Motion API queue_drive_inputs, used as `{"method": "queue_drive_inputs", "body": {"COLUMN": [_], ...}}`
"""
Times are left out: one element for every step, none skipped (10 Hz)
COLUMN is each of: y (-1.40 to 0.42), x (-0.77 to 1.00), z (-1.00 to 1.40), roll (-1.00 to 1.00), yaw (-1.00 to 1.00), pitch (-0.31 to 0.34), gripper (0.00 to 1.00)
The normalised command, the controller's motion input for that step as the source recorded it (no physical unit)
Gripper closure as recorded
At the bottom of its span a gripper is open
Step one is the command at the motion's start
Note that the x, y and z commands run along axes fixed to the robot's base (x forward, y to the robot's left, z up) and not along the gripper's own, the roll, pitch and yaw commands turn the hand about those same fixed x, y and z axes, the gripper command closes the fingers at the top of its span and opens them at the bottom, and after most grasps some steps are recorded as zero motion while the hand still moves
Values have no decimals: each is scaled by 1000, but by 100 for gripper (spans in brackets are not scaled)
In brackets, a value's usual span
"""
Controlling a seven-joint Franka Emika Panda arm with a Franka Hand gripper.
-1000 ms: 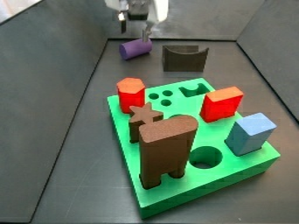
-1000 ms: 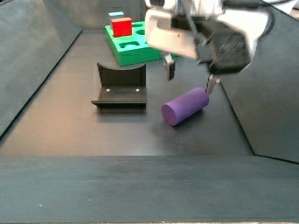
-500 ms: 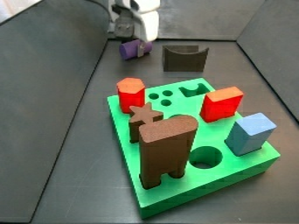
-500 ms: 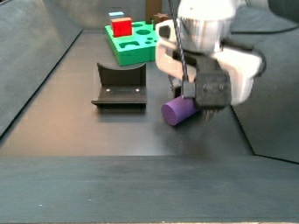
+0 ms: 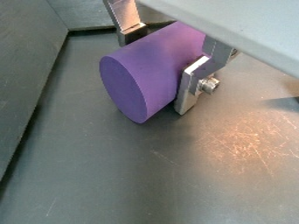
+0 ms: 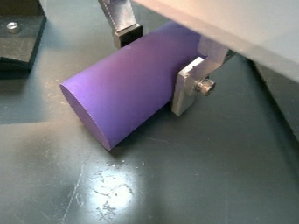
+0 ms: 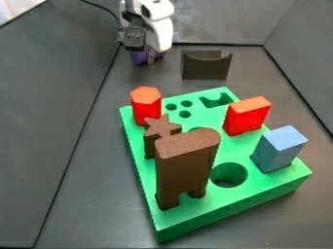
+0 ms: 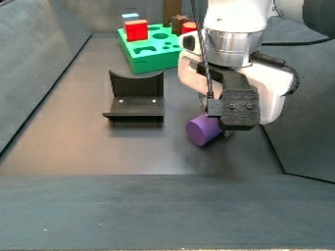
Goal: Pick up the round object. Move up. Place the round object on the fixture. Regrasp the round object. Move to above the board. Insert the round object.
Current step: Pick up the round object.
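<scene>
Round object [image 5: 146,74] between hand [image 5: 163,54] fingers

Red hex peg [image 7: 146,100], red cube [image 7: 246,115], blue block [image 7: 279,147], brown arch block [image 7: 184,166].

Purple round object [image 5: 146,74], silver-fingered claw [image 5: 163,54]

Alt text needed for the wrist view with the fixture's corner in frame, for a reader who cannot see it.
The purple round object lies on its side on the dark floor, with the pincer straddling it, one silver finger against each side. A corner of the dark fixture shows beside it.
</scene>
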Motion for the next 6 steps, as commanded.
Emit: {"method": "queue_drive_inputs", "body": {"y": [0,0,0,0,0,0], "x": [0,0,0,0,0,0], "z": [0,0,0,0,0,0], "roll": [0,0,0,0,0,0], "yaw": [0,0,0,0,0,0], "pitch": [0,0,0,0,0,0], "gripper": [100,100,100,100,100,100]}}
